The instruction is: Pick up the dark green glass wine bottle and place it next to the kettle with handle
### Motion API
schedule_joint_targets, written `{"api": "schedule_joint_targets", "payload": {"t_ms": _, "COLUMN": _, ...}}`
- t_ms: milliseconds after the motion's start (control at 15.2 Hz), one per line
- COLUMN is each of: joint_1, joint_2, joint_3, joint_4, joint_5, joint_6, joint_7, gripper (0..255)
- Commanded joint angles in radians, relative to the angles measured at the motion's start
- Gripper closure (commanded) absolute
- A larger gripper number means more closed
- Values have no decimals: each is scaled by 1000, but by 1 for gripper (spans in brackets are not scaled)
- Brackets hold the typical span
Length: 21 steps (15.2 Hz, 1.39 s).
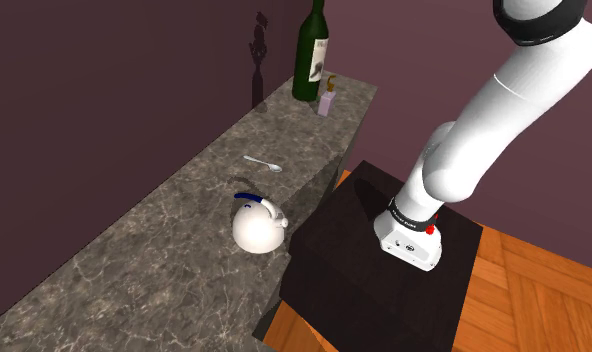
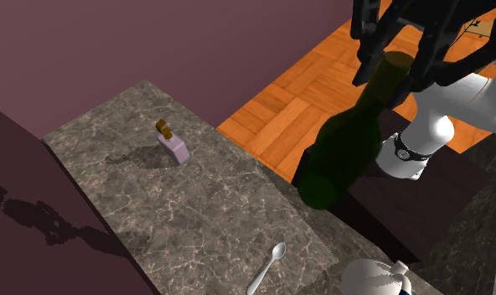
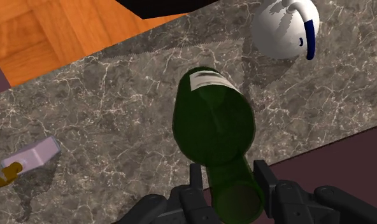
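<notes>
Items as listed across the second exterior view, left to right. Small lilac flask (image 2: 176, 149) with brown stopper: upper left of the frame, upright on the grey veined surface (image 2: 196, 218), well apart from the rest; low hazard. Spoon (image 2: 267, 266): bottom centre, lying flat on the surface between flask and kettle. Hazard, judged: a bottle base set down on it would rock and topple. Dark green wine bottle (image 2: 347, 151): centre right, off the surface, hanging base-down and drawn slanted in this view, with wooden floor (image 2: 305, 84) beyond it. White kettle (image 2: 368, 281) with dark blue handle: bottom right corner, on the surface near the edge that faces the dark stand (image 2: 389, 218). Hazard, judged: an approach too low or too close would knock the round kettle aside, and a release near that edge could send the bottle over. Claw (image 2: 397, 60): upper right, fingers closed on the bottle's neck just under the mouth, nothing else held; in the wrist view both fingers press the neck. Hazard, judged: the hold sits high on smooth glass with the heavy body below, so a sharp swing or stop could let the bottle slide or pivot, and a tilted set-down could tip it.
</notes>
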Motion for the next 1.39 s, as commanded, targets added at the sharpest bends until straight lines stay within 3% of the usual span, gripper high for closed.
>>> {"api": "schedule_joint_targets", "payload": {"t_ms": 0, "joint_1": 22, "joint_2": -3, "joint_3": 32, "joint_4": -7, "joint_5": 0, "joint_6": 6, "joint_7": 56, "gripper": 255}}
{"api": "schedule_joint_targets", "payload": {"t_ms": 858, "joint_1": 156, "joint_2": 113, "joint_3": 200, "joint_4": 121, "joint_5": 18, "joint_6": -3, "joint_7": 360, "gripper": 255}}
{"api": "schedule_joint_targets", "payload": {"t_ms": 1320, "joint_1": 158, "joint_2": 57, "joint_3": 203, "joint_4": -47, "joint_5": 11, "joint_6": 110, "joint_7": 363, "gripper": 255}}
